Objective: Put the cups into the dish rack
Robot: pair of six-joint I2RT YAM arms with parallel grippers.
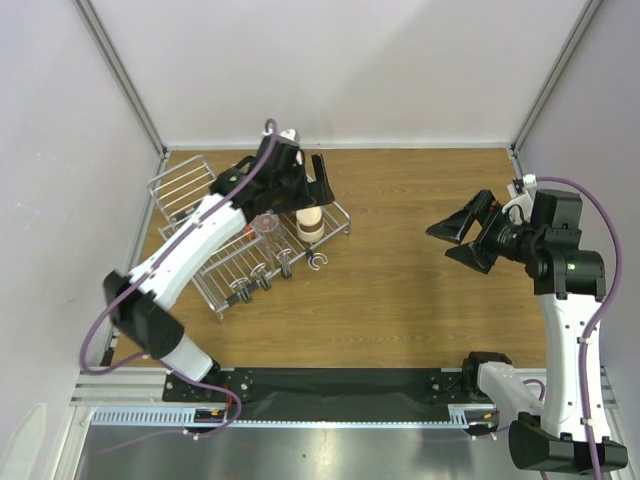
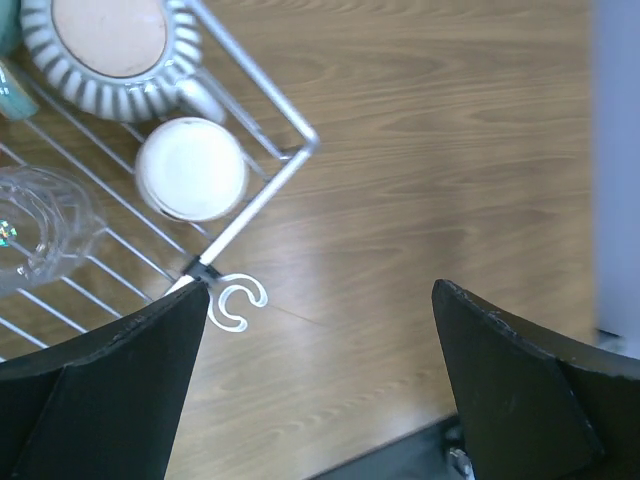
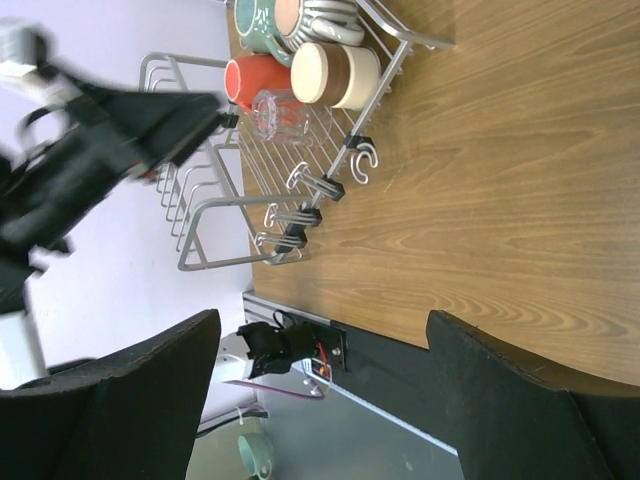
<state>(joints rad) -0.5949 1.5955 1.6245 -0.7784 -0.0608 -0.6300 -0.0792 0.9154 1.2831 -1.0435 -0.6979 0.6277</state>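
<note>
Overhead, dish rack on the far left part of the wooden table, with the left arm reaching across it and the left fingers above its right end. In the rack, side by side: clear glass and cream cup with a brown band. Right fingers well apart from the rack, over the right side of the table, spread wide.

Through the left wrist camera, left fingers wide apart and empty. Below them the white ribbed mug, bottom up, just beside the cream cup. Glass to the left on the rods, a sliver of teal mug at the edge, and a white C-shaped hook at the rack's corner.

Through the right wrist camera, right fingers far apart, holding nothing. Beyond them the whole rack, with red mug, glass, cream cup, teal mug and ribbed mug clustered at one end.
</note>
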